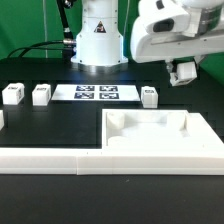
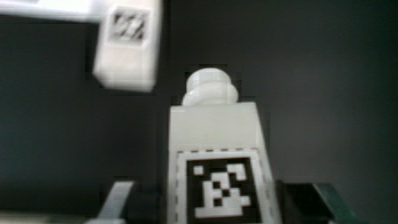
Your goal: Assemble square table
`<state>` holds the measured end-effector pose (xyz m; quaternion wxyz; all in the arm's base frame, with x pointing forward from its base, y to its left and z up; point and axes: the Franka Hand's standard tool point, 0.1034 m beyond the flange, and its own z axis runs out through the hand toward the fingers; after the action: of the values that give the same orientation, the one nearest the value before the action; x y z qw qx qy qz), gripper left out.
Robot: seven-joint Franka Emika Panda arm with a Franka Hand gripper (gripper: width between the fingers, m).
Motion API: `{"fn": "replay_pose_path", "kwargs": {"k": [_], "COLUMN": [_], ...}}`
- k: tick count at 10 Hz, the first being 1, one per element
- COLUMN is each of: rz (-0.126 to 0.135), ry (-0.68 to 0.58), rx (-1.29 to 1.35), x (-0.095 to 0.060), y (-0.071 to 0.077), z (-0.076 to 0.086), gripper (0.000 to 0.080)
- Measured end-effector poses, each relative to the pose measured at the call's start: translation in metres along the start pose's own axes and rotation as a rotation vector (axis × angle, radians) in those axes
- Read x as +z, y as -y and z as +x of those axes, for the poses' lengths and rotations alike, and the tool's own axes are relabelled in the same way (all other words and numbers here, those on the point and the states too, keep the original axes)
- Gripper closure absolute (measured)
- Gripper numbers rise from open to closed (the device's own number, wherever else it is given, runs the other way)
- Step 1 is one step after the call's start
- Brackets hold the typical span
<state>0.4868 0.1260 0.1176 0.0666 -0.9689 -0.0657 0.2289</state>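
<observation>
The square table's white slab (image 1: 160, 135) lies recessed face up at the exterior view's right, its front against a white bar. My gripper (image 1: 183, 72) hangs above the slab's far right corner, shut on a white leg (image 2: 217, 150). In the wrist view that leg stands between the two fingers (image 2: 128, 202), its tag facing the camera and its round peg (image 2: 210, 85) pointing away. Four more legs stand on the black table: three at the exterior view's left (image 1: 12, 93) (image 1: 41, 94), one of them cut off by the edge, and one (image 1: 150, 96) behind the slab. One loose leg (image 2: 128, 45) shows at the upper left in the wrist view.
The marker board (image 1: 97, 93) lies flat at the back middle, in front of the robot base (image 1: 97, 40). A long white border bar (image 1: 50, 158) runs along the front of the table. A white edge (image 2: 45, 6) shows at the wrist view's corner.
</observation>
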Motion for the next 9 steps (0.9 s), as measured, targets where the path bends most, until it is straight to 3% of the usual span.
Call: {"fn": "replay_pose_path", "kwargs": {"k": [1, 2, 3, 4, 7, 9], "rz": [-0.013, -0.041, -0.062, -0.065, -0.082, -0.097], "ry": [-0.074, -0.144, -0.211, -0.267, -0.466, -0.646], "rx": [-0.033, -0.041, -0.026, -0.044, -0.062, -0.144], "x": [-0.035, -0.056, -0.06, -0.056, -0.059, -0.088], "y": [-0.006, -0.004, 0.006, 0.006, 0.0, -0.025], "z": [0.011, 0.015, 0.006, 0.005, 0.015, 0.064], "gripper": [0.0509, 0.0509, 0.0509, 0.0509, 0.0509, 0.0509]}}
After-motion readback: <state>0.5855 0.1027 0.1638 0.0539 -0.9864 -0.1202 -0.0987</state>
